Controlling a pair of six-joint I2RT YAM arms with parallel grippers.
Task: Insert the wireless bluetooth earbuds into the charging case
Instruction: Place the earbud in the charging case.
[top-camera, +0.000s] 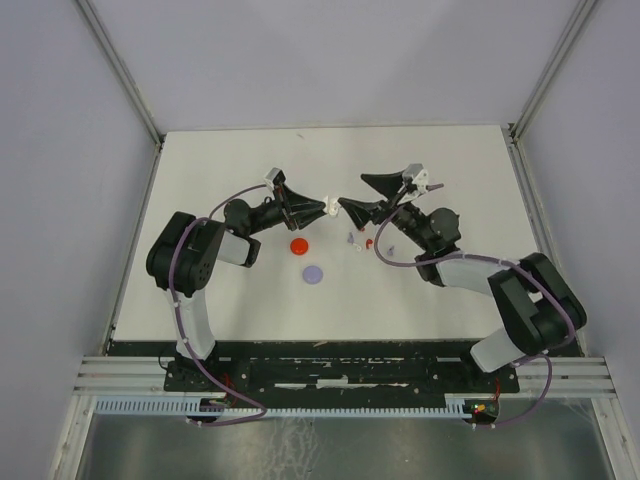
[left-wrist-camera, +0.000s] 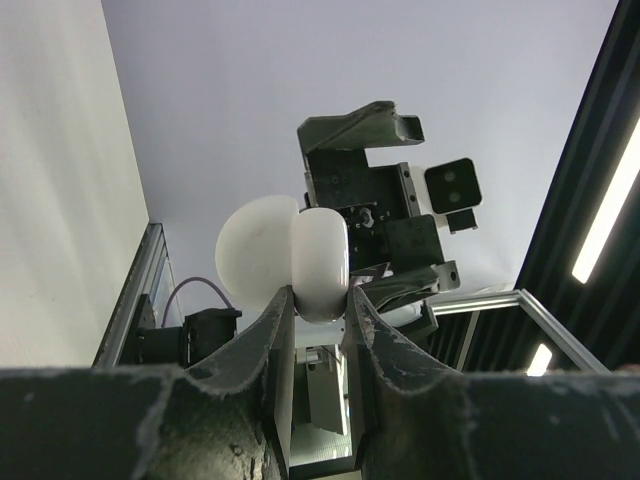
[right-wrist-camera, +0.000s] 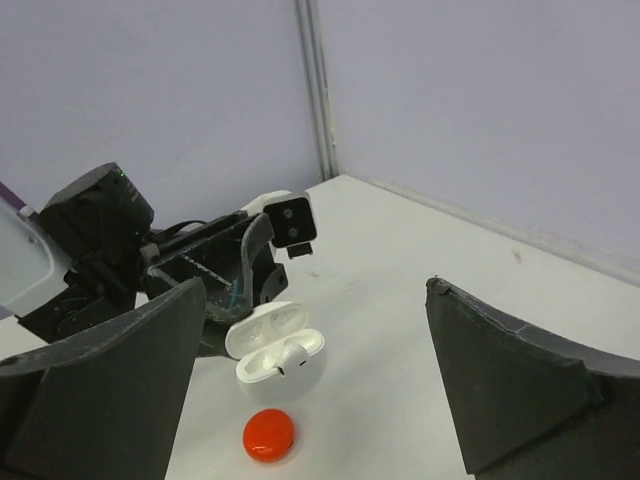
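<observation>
The left arm is folded at the elbow, its forearm reaching in towards the middle of the white table (top-camera: 220, 300). The left gripper (left-wrist-camera: 318, 300) is turned sideways and pinches the small, glossy white, rounded plastic charging case (right-wrist-camera: 270, 365) between its two dark fingertips, which press on the case's lower body. The case sits off the table at those fingertips. Its lid is swung open to one side.

The right arm bends back from its base and sweeps in from the other side, so its gripper faces the left one, tip to tip and near it. The right gripper (top-camera: 351, 190) has its two dark fingers spread wide with nothing between them. The open case lies just beyond its fingertips.

One white earbud (right-wrist-camera: 295, 352) sits in a pocket of the open case. The other tiny stemmed earbuds (top-camera: 358, 243), in red, white and pale purple, lie loose on the table just below the right gripper's fingers, on the side nearer the arm bases.

A small round red disc (right-wrist-camera: 268, 435) lies on the table beneath the held case. A pale purple round disc (top-camera: 314, 272) lies a little nearer the bases.
</observation>
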